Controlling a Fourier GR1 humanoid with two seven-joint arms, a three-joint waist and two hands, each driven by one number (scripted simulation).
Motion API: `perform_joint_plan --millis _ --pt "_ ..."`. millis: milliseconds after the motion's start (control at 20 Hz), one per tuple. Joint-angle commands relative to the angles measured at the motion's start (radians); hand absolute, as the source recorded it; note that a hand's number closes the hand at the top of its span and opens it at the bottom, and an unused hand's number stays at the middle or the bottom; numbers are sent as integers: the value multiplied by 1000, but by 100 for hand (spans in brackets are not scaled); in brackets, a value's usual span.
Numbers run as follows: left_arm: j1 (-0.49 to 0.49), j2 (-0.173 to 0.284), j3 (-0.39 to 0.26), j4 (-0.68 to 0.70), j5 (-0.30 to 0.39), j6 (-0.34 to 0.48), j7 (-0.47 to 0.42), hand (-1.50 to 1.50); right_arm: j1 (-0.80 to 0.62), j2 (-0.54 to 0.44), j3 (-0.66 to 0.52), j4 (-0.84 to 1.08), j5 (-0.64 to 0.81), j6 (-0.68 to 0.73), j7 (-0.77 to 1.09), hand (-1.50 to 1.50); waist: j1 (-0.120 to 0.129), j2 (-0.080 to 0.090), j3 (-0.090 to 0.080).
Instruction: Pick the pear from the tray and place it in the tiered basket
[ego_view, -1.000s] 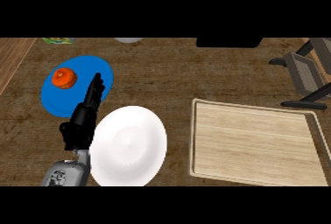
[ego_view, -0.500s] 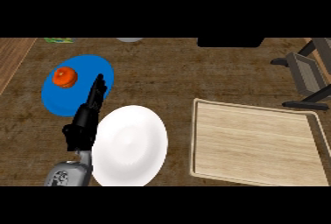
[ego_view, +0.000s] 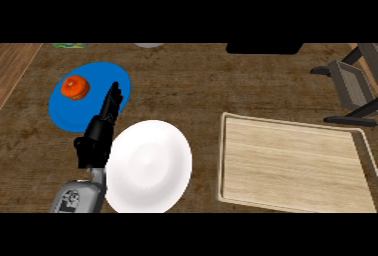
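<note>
Reaching with straight, empty fingers over the blue plate (ego_view: 88, 97), the left hand (ego_view: 100, 132) was near an orange fruit (ego_view: 74, 86); no pear showed on the tray (ego_view: 295, 165), so locating it probably came next.

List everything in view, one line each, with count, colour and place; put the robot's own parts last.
Plate: one, blue, upper left of the counter.
Round fruit: one, orange-red, on the blue plate's upper left part.
Plate: one, white, lower centre-left, beside the forearm.
Tray: one, light wood, at right, nothing on it; no pear shows.
Tiered basket: one, dark grey frame, upper right edge, partly cut off.
Green thing: one, at the top left edge, too cut off to name.
Counter: one, dark brown wood.
Left hand: one, black on a grey forearm, fingers straight, pointing over the blue plate.
Right hand: not in view.
</note>
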Motion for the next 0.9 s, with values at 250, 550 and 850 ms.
perform_joint_plan --millis 250,550,850 --pt "65 8 5 -17 9 -11 -50 0 14 -33 -203 89 -156 -170 18 -150 1 -2 0" --pt "53 -12 -6 -35 5 3 -14 0 -24 -159 -269 90 -175 -277 110 -150 -2 -3 0" --pt "56 8 18 -23 14 -6 -7 0 36 -331 -401 97 -261 -232 160 -150 -28 -11 1"
